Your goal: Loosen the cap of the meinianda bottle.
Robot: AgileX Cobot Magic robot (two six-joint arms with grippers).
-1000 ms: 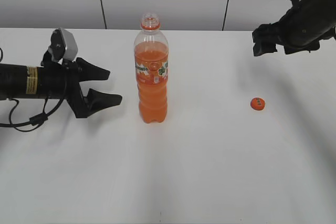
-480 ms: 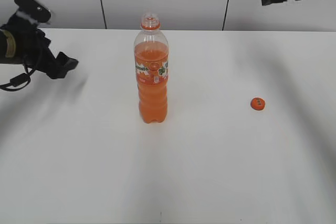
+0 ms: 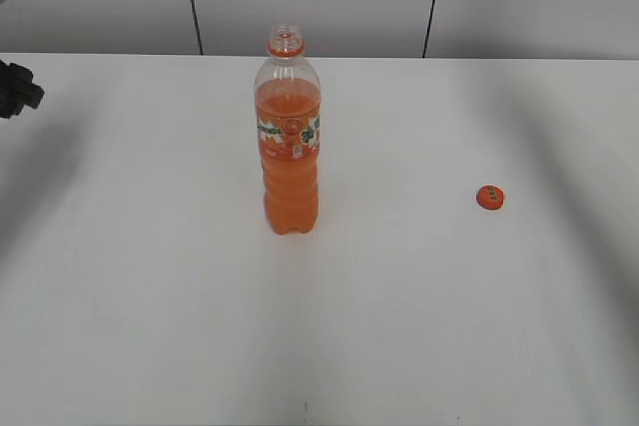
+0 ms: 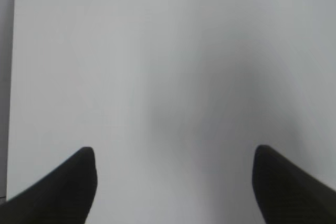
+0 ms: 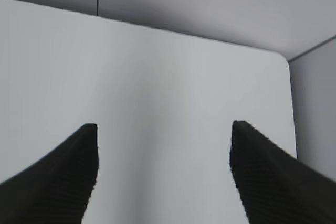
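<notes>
The meinianda bottle (image 3: 291,137) stands upright on the white worktop (image 3: 399,326), nearer its far edge than its near one and a little left of the middle. Its mouth is uncovered. The cap (image 3: 489,197) lies flat on the worktop well to the right of the bottle, apart from it. The left tool (image 4: 173,187) has its fingers spread wide over bare worktop near a corner, holding nothing. The right tool (image 5: 164,174) is likewise spread apart and empty, above the far right corner.
</notes>
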